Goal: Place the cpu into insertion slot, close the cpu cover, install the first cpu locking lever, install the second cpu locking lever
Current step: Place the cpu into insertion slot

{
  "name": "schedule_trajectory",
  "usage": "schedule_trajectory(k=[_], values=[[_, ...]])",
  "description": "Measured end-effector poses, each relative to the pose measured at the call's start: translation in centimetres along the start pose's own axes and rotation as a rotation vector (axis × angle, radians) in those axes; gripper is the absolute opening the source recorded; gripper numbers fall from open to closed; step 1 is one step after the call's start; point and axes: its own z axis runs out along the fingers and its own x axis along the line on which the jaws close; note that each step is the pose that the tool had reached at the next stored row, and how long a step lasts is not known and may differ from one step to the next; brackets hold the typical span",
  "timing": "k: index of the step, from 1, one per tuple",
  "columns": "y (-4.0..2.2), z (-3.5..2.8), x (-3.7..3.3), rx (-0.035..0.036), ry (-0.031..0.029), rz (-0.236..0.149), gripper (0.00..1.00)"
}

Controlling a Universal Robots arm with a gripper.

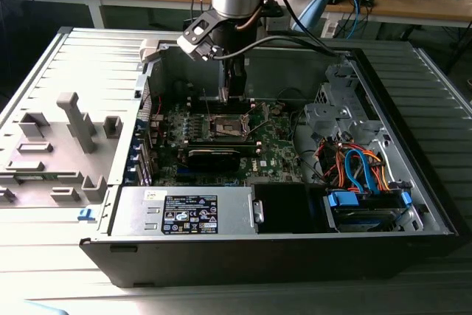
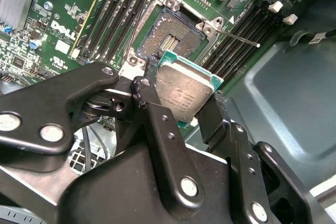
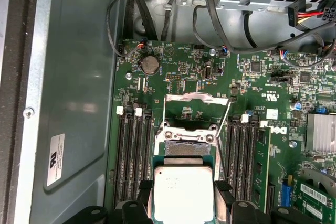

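Above the open socket in the computer case [image 1: 413, 108], the tool [image 2: 178, 97] is clenched on the cpu [image 2: 186, 83], one finger pressed against each of two opposite edges, silver top facing the camera. In the second wrist view the chip hangs clear of the insertion slot [image 2: 170, 38], whose brownish pin field lies bare, so the first step is not yet done. In the first wrist view the cpu [image 3: 184, 192] sits just in front of the insertion slot [image 3: 189, 148], and beyond it the cpu cover [image 3: 197, 97] is swung back and open, green board [image 3: 184, 72] showing through its window. A thin locking lever [image 3: 227, 124] stands free beside the socket, and a second thin rod [image 3: 164, 116] on the other side looks unlatched as well. Judging from this, the cover and both levers are all left to do.

The chip hides the near part of the socket in the first wrist view, and its underside cannot be seen, so the match between its notches and the socket is unclear. In the exterior view the tool [image 1: 233, 99] reaches down over the board [image 1: 276, 142], but the chip there is too small to make out.
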Motion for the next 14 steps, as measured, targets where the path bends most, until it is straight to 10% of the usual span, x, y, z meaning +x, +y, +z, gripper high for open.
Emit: schedule_trajectory(k=[14], values=[[-0.02,0.45,0.01,0.0,0.0,0.0,0.55]])
